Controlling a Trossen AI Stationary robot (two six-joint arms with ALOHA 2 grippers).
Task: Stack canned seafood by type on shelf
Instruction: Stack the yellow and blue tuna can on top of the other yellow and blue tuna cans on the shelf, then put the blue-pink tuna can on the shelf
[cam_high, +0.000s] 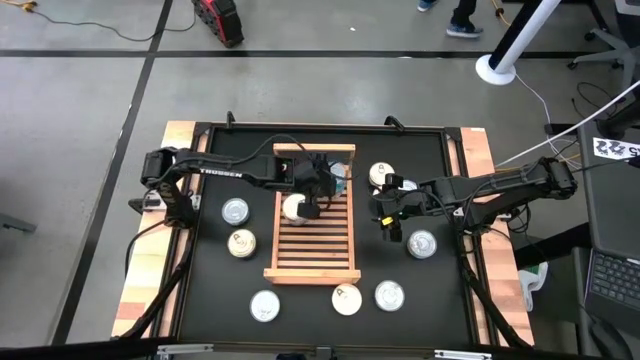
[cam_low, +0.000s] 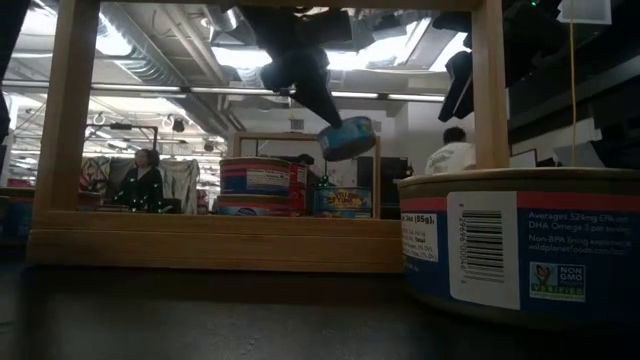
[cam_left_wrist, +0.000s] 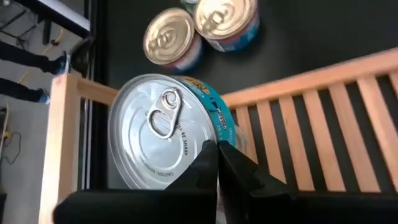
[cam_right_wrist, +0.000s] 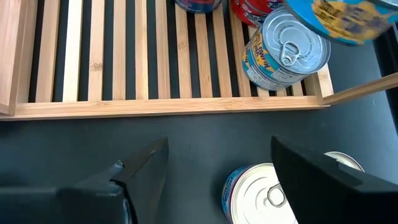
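Observation:
My left gripper (cam_high: 308, 196) is over the far half of the wooden slatted shelf (cam_high: 312, 262), shut on a flat round tin (cam_left_wrist: 158, 134) with a silver pull-tab lid and a teal label. In the low view this tin (cam_low: 347, 138) hangs tilted above the shelf. Other tins (cam_low: 262, 186) stand at the shelf's far end, one of them silver-lidded (cam_right_wrist: 286, 53). My right gripper (cam_high: 387, 218) is open over the table by the shelf's right side. A blue-labelled tin (cam_right_wrist: 258, 194) on the table shows between its fingers, apart from them. My left gripper holds the tin at its rim (cam_left_wrist: 214, 134), on the side nearest the wrist. The fingers (cam_left_wrist: 239, 171) stand almost together and hide the place of contact. The tin is lifted clear of the shelf, tilted, its lid toward the wrist camera.
Loose tins lie on the black table: two left of the shelf (cam_high: 235, 210) (cam_high: 241, 243), three near the front edge (cam_high: 265, 305) (cam_high: 347, 298) (cam_high: 389, 295), and on the right one (cam_high: 422, 243) and two more farther back (cam_high: 381, 175). One tin (cam_low: 520, 250) stands close to the low camera.

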